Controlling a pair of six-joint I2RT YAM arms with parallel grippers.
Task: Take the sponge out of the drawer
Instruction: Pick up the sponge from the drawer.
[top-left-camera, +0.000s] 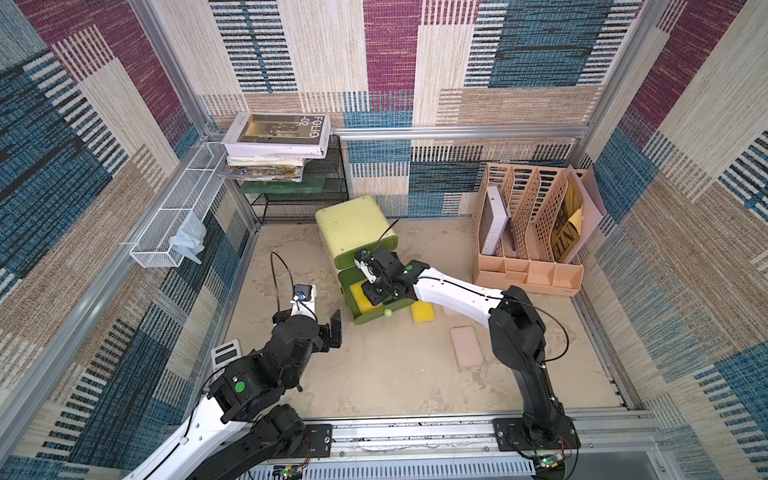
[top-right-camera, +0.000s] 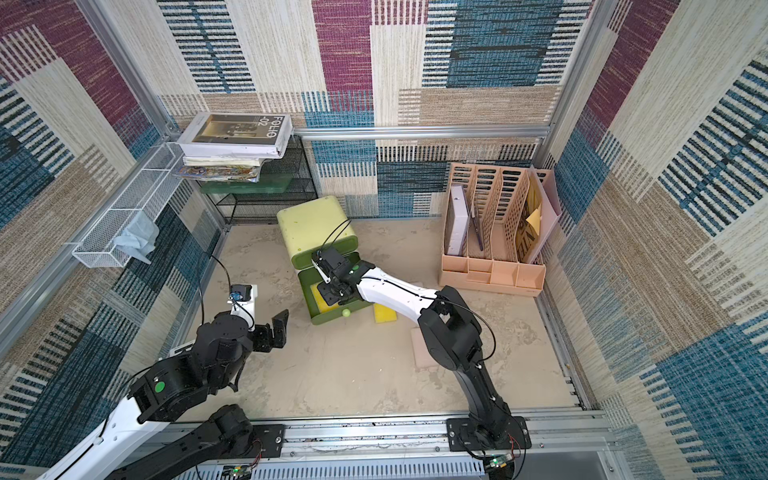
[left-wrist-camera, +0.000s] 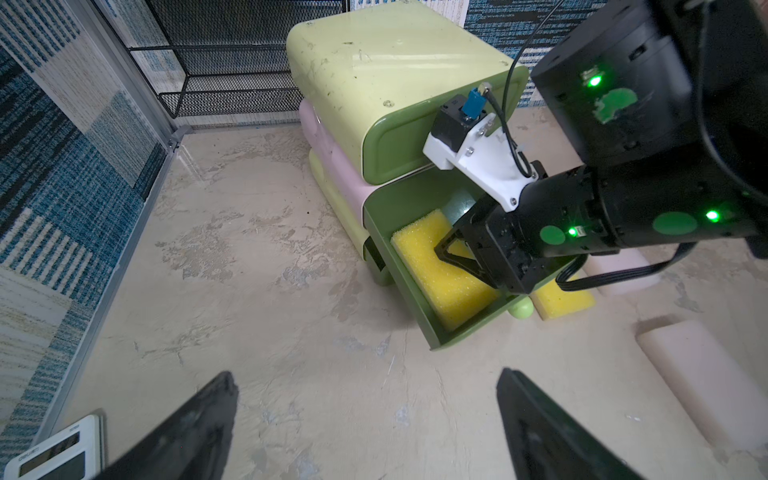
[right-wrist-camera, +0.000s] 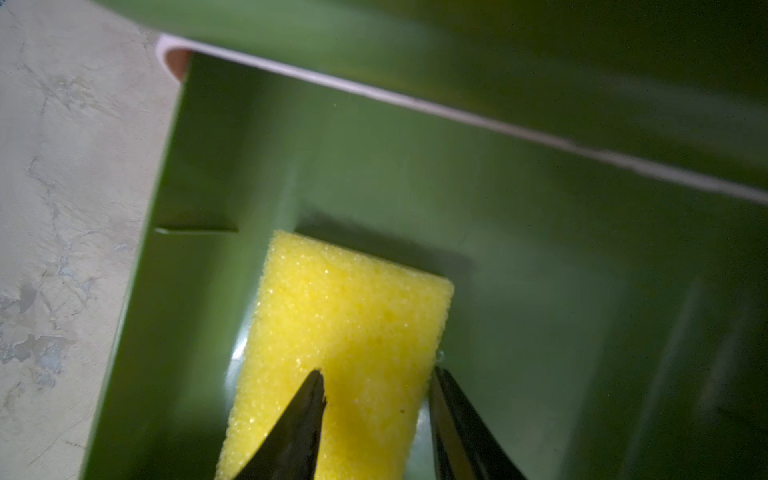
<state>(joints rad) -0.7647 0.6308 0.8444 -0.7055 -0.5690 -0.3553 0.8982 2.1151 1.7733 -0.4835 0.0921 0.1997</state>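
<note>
A yellow sponge (top-left-camera: 357, 293) (top-right-camera: 319, 301) (left-wrist-camera: 432, 274) (right-wrist-camera: 353, 316) lies in the pulled-out green drawer (top-left-camera: 370, 318) (top-right-camera: 332, 319) (left-wrist-camera: 415, 307) (right-wrist-camera: 199, 166) of a small stacked drawer unit (top-left-camera: 353, 224). My right gripper (top-left-camera: 376, 293) (top-right-camera: 330, 296) (left-wrist-camera: 446, 253) (right-wrist-camera: 376, 372) reaches down into the drawer and is closing on the sponge. One fingertip presses into its top face, the other sits against its side edge. My left gripper (top-left-camera: 334, 328) (top-right-camera: 279, 328) (left-wrist-camera: 368, 374) hovers open over bare floor to the left of the drawer, holding nothing.
Another yellow sponge (top-left-camera: 423, 311) and a pink one (top-left-camera: 467, 345) lie on the floor right of the drawer. A peach file organizer (top-left-camera: 528, 232) stands back right. Books (top-left-camera: 276, 137) rest on a black mesh rack, with a white wire basket (top-left-camera: 166, 232) on the left wall. A white timer (top-left-camera: 225, 353) sits near my left arm.
</note>
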